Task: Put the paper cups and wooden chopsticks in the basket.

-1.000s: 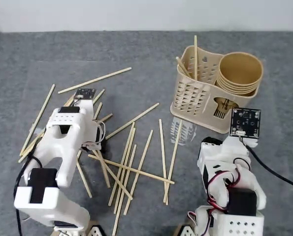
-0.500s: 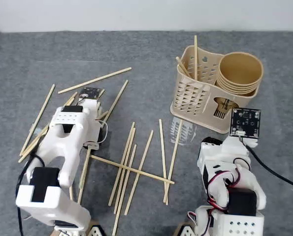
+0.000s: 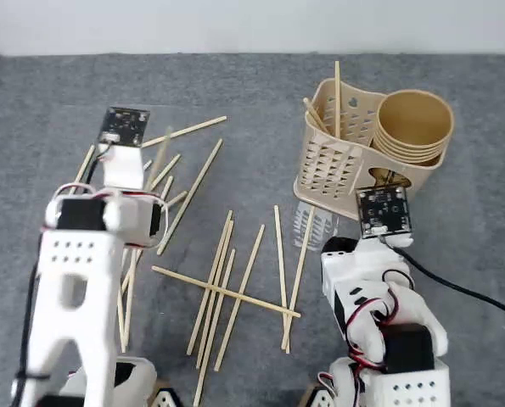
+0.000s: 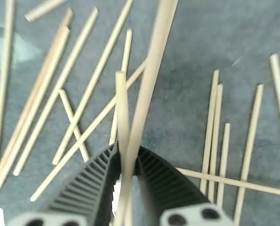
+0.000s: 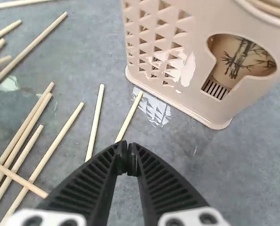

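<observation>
Fingers of the left gripper were clamped on two thin, pale wooden chopsticks, whose length projected ahead of the jaws. Fingers of the right gripper were pressed together, holding nothing. At upper right of the high view stood a beige perforated plastic basket with stacked tan paper cups inside. Loose chopsticks lay scattered at centre on the grey table. Such sticks are probably light, stiff and smooth. A mid-length grip would likely limit pivoting.
</observation>
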Robot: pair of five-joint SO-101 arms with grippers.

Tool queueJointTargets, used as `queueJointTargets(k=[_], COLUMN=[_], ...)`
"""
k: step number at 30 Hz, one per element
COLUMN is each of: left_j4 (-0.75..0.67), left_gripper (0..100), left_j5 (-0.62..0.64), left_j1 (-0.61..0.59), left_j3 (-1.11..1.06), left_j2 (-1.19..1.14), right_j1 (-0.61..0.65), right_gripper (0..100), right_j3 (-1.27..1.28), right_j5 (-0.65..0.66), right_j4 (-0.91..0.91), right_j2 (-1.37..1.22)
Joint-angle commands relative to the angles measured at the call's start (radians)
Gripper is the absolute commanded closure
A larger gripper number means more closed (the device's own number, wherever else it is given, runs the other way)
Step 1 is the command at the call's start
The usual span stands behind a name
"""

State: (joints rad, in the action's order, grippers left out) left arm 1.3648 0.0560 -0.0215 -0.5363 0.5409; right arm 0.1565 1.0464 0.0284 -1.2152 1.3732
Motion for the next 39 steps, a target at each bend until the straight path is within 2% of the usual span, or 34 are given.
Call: queueJointTargets(k=[1,7,12,16,24,29,33,39], left_j4=[0.012,0.005,0.005,0.008,0.009,0.009,0.009,0.002], left_gripper=[99,99,99,99,99,99,99,99], left_j5=[-0.009,-0.003,-0.002,-0.002,-0.002,-0.002,-0.002,-0.002], left_j1=[-0.002,-0.002,-0.002,-0.002,-0.002,-0.002,-0.002,-0.002], left_j3=[0.05,0.048,0.042,0.042,0.041,0.041,0.041,0.007], left_j2=[0.112,0.18,0.222,0.249,0.262,0.262,0.262,0.262], right_j1=[0.004,0.004,0.007,0.068,0.22,0.252,0.262,0.26], right_gripper=[92.7,80.8,73.3,70.8,66.0,59.1,59.3,59.3], right_j3=[-0.008,-0.046,-0.124,-0.143,-0.193,-0.273,-0.344,-0.373], right_j5=[0.025,0.029,0.017,-0.052,-0.176,-0.249,-0.269,-0.287], right_j4=[0.004,-0.015,0.101,0.211,0.285,0.285,0.288,0.394], right_j2=[-0.038,-0.357,-0.61,-0.745,-0.923,-1.066,-1.191,-1.345])
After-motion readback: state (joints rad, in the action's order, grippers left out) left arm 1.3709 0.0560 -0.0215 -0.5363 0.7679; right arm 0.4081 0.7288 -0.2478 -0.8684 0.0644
